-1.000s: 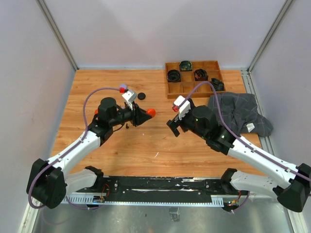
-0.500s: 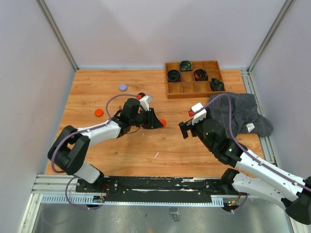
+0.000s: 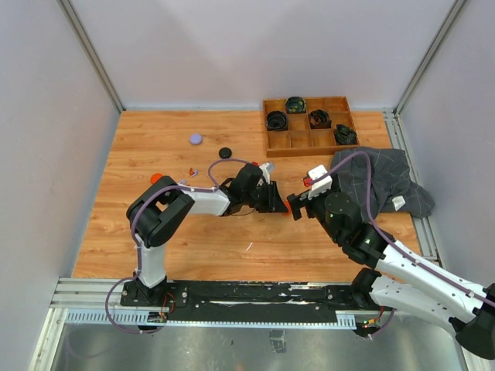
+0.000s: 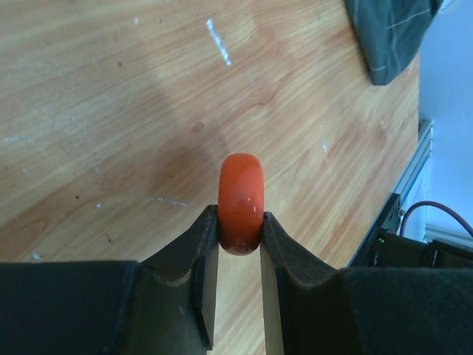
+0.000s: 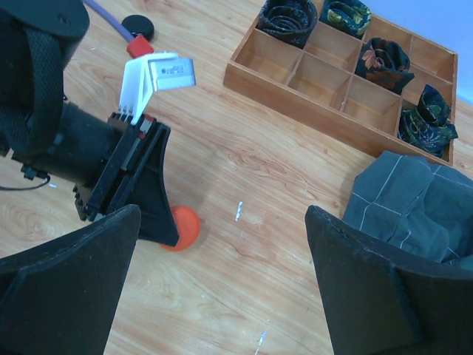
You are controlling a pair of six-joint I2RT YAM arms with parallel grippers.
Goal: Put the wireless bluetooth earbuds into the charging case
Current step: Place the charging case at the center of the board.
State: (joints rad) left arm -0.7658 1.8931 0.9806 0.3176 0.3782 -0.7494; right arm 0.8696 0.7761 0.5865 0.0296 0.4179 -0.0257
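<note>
Left jaws clamped edge-on around orange-red round case [image 4: 241, 196]; right jaws wide apart, empty, just right of that case; tabletop [image 4: 111, 89] under it.

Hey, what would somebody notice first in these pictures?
The orange-red round piece pinched on edge in the left end effector, near the middle of the table, stands out most. The right end effector faces it, wide open. At the far right sits a wooden tray of dark rolled items, beside a grey cloth.
</note>
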